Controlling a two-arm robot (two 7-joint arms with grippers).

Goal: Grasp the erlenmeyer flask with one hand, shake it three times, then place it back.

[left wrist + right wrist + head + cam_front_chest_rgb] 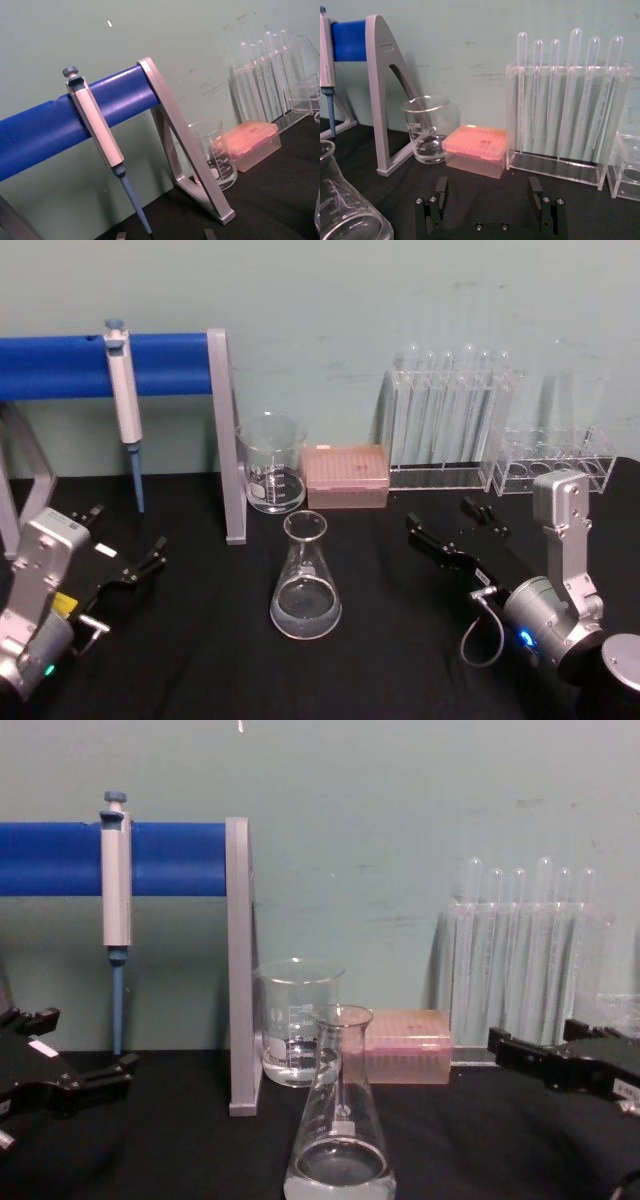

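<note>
Head view shows the right gripper (440,530) low over the black table (400,660), to the right of the flask (305,580) and clear of it. Its two black fingers (441,187) are spread wide apart and hold nothing. Behind them the silver wrist carries a small blue light, and a grey cable loops beside it.

The left gripper (125,545) sits low at the table's left side, fingers parted and empty, well apart from the flask.

The flask stands upright near the middle of the table, between the two grippers. It is clear glass with a wide base and a narrow neck, and a shallow layer of clear liquid lies at its bottom. A small white patch marks its side in the chest view.

Behind the flask stands a glass beaker (272,465) with printed marks and a little clear liquid at its bottom. Just beside it on the right is a box (346,475) with a pink top and a clear base. Farther right, a clear rack (450,425) holds tall thin tubes upright; whether the tubes hold anything cannot be told. A second, lower clear rack (555,460) stands at the far right.

At the left, a pipette (124,405) hangs from a blue bar (60,365) on a grey stand.
</note>
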